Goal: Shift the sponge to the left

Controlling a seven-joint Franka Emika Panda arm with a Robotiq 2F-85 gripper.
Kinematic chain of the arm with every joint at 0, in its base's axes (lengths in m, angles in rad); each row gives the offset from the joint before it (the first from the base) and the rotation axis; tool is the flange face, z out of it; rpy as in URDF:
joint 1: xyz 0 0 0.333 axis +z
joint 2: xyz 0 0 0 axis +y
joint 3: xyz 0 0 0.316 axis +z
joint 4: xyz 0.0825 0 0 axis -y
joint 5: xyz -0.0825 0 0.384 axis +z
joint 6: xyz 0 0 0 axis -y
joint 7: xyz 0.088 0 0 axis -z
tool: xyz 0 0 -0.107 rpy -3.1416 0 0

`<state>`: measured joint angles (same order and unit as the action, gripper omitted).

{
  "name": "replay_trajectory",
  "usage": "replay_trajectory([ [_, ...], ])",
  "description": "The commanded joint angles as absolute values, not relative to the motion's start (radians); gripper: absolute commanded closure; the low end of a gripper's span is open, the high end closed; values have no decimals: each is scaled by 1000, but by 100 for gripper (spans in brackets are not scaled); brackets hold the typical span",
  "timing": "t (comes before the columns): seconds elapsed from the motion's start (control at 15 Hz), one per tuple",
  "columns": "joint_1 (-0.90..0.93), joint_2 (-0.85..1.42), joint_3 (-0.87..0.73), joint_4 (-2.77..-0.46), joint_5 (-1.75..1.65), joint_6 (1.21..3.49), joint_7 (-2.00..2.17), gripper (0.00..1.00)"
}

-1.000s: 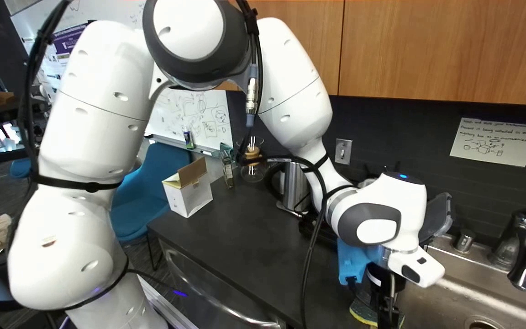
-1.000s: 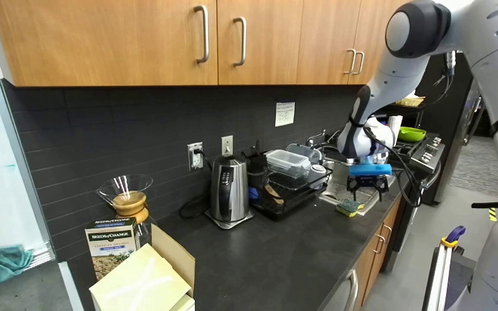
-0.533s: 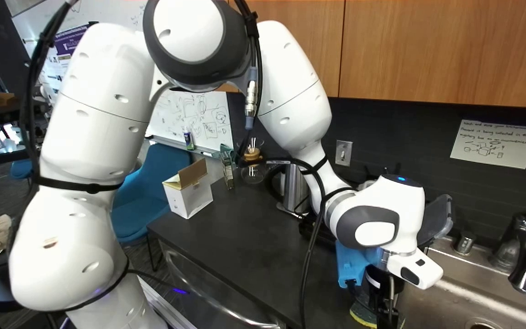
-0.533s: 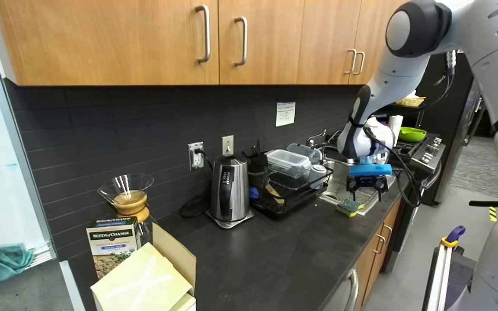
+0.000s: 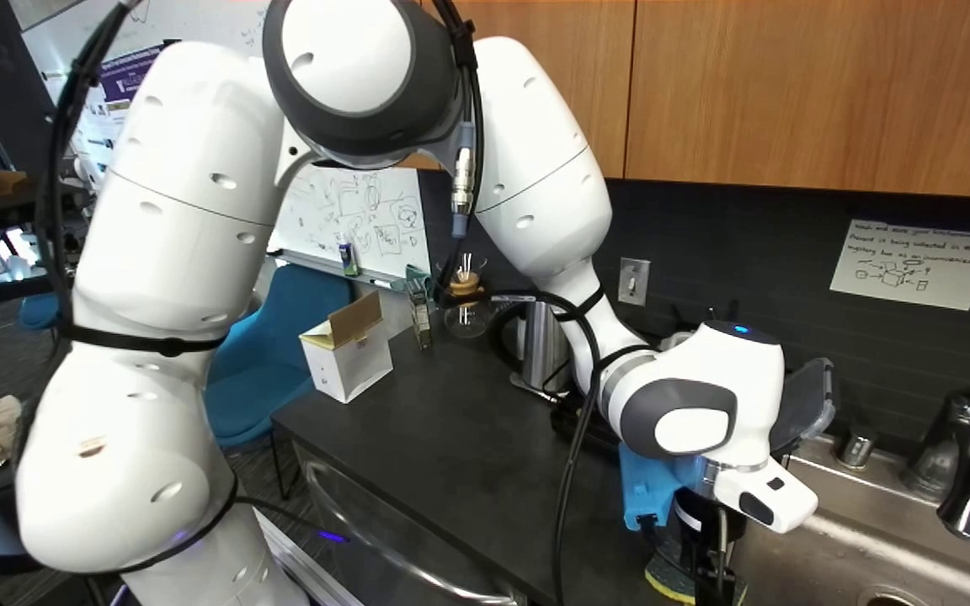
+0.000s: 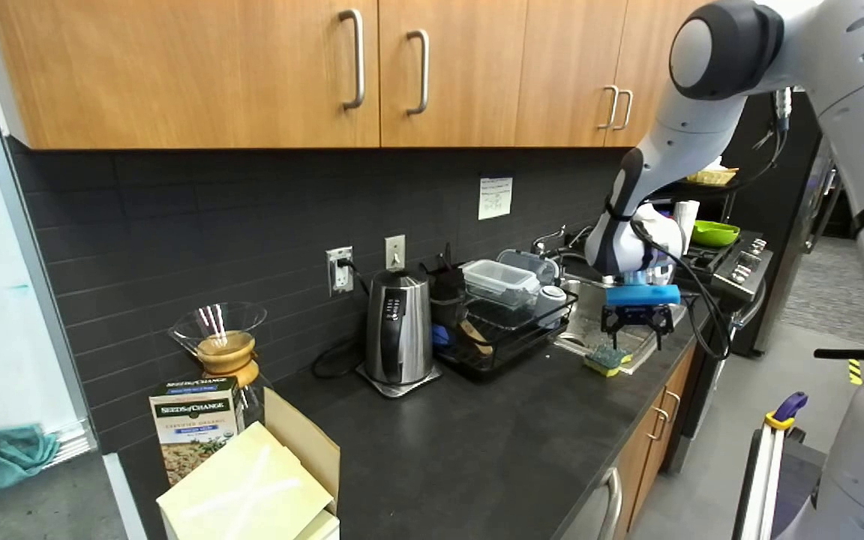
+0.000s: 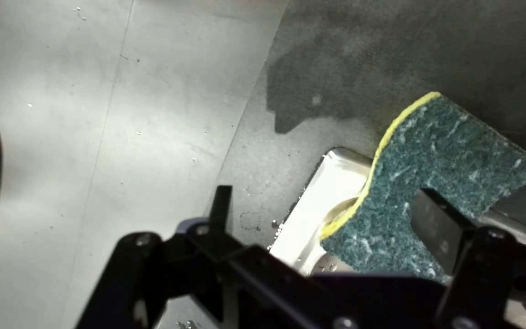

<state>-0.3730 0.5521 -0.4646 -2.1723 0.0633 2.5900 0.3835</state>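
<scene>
The sponge has a dark green scouring top and a yellow edge. It lies beside the corner of the metal sink, partly over the sink rim. It shows in both exterior views, partly hidden behind the gripper in an exterior view. My gripper is open and empty, with its fingers wide apart. In the wrist view its right finger overlaps the green top and its left finger is over bare surface left of the sponge. In an exterior view the gripper points down just above and beside the sponge; whether it touches is unclear.
The steel sink with its faucet is beside the gripper. A black dish rack with plastic containers stands by the wall. A kettle and an open cardboard box stand farther along the dark counter.
</scene>
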Motion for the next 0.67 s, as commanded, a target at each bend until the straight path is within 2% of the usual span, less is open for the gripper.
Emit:
replay_trajectory([
  [0.0,-368,554,-469,-2169,68,2587,381,0],
  [0.6,-373,580,-471,-2158,67,2598,381,0],
])
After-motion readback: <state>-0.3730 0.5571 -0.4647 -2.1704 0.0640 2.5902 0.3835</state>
